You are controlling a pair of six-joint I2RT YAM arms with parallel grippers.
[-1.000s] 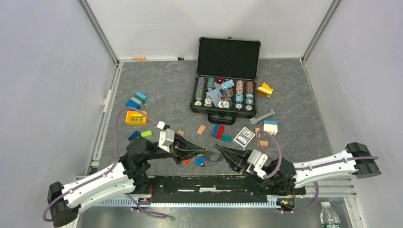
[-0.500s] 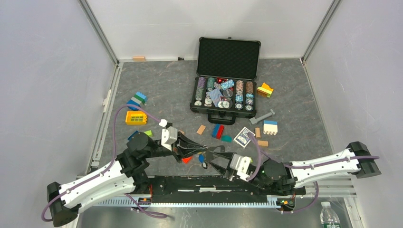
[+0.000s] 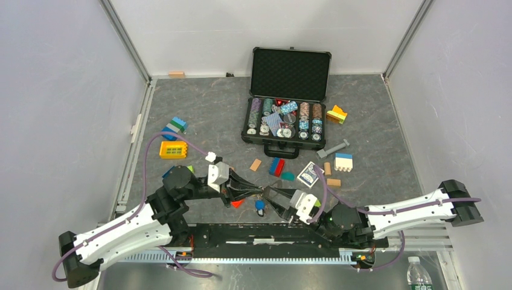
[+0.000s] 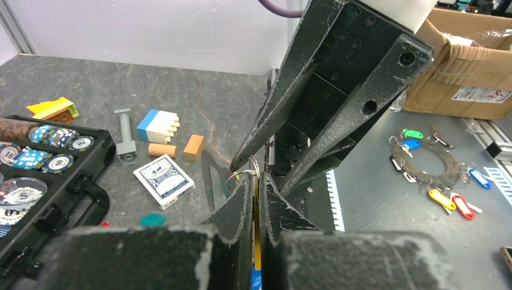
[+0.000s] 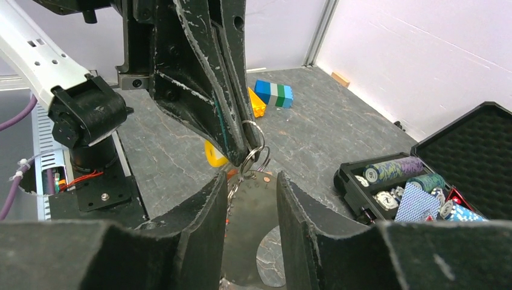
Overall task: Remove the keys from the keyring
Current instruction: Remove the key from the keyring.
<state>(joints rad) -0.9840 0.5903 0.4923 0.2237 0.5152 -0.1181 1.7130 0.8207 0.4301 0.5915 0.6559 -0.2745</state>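
Left gripper is pinched shut on the keyring, a thin, stiff, slippery wire loop at the near middle of the table, between the two arms. The keys dangle light and loose beneath it. Right gripper stands parted and empty, jaws flanking the ring. Best hold, I judge: a key's plastic head, not the wire.

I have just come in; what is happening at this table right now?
The left claw is shut on the keyring and holds it above the table, with coloured keys hanging from it. The right claw is open, with its tips just at the ring, one on each side, not gripping.
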